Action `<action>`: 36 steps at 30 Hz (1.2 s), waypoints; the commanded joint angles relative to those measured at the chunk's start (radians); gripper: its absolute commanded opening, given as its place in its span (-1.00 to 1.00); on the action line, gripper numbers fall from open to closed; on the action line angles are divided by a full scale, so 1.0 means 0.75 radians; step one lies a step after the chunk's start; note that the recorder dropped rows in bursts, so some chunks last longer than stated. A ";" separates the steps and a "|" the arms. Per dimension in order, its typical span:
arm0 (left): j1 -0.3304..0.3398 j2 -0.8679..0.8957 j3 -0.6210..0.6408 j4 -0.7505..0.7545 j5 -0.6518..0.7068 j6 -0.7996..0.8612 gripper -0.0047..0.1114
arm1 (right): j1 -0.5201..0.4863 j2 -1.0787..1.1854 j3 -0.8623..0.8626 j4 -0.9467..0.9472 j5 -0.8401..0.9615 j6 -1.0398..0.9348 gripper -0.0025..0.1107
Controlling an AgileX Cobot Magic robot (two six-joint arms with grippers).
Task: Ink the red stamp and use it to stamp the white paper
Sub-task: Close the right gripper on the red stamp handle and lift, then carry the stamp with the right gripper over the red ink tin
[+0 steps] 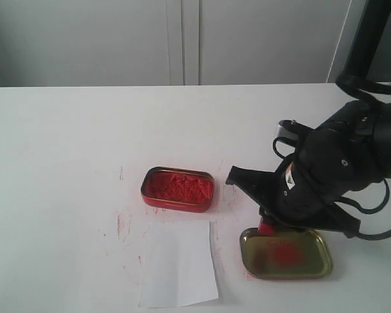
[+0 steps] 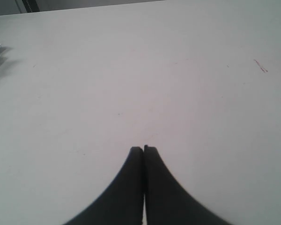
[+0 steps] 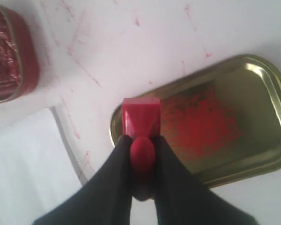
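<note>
One red stamp (image 3: 140, 117) in R gripper (image 3: 143, 139), at lid (image 3: 267, 108)

The red stamp (image 3: 140, 117) is smooth, glossy plastic. The gold-olive tin lid (image 3: 267, 93) is shiny metal, smudged with powdery red. Crumbly, rough ink (image 1: 179, 186) fills the red tin (image 1: 176, 206). The white paper (image 1: 179, 264) and desk (image 1: 58, 150) look matt.
</note>
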 commanded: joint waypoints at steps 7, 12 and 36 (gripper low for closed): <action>-0.008 0.000 0.002 -0.008 -0.005 -0.005 -0.92 | 0.005 0.056 -0.205 -0.020 0.070 -0.275 -0.96; -0.008 0.000 0.002 -0.008 -0.005 -0.005 -0.92 | 0.007 0.135 -0.339 -0.017 0.155 -0.345 -0.96; -0.008 0.000 0.002 -0.008 -0.005 -0.005 -0.92 | 0.131 0.556 -0.749 -0.063 0.174 -0.373 -0.96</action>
